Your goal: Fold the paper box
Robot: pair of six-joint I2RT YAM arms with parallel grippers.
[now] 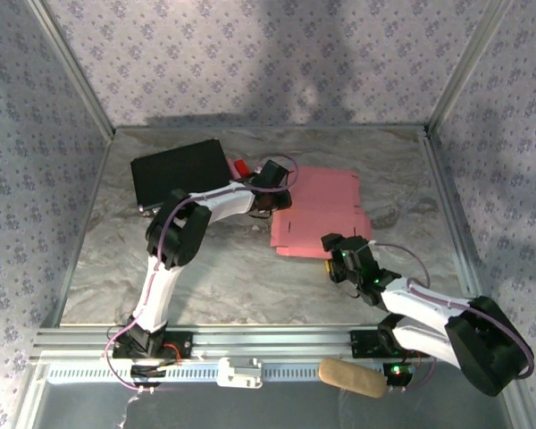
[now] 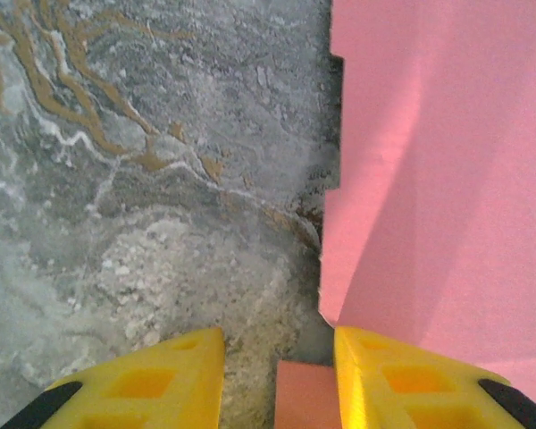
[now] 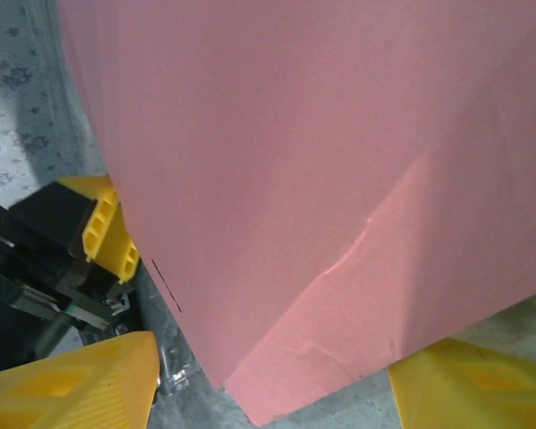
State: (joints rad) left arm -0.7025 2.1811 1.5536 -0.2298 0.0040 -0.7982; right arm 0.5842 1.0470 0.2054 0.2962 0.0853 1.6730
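The paper box (image 1: 320,207) lies as a flat pink sheet on the marbled table (image 1: 205,268), right of centre. My left gripper (image 1: 270,204) is at its left edge. In the left wrist view the sheet (image 2: 438,161) runs along the right, and the left gripper (image 2: 277,344) stands open with a small pink flap (image 2: 304,393) between its yellow fingers (image 2: 152,380), close to the right one. My right gripper (image 1: 332,248) is at the sheet's near edge. In the right wrist view it (image 3: 272,375) is open, and a creased corner of the sheet (image 3: 304,179) reaches between its fingers.
A black rectangular case (image 1: 179,170) lies at the back left, with a small red object (image 1: 239,167) beside it. A tan roll (image 1: 350,377) rests on the front rail. Metal frame posts and patterned walls bound the table.
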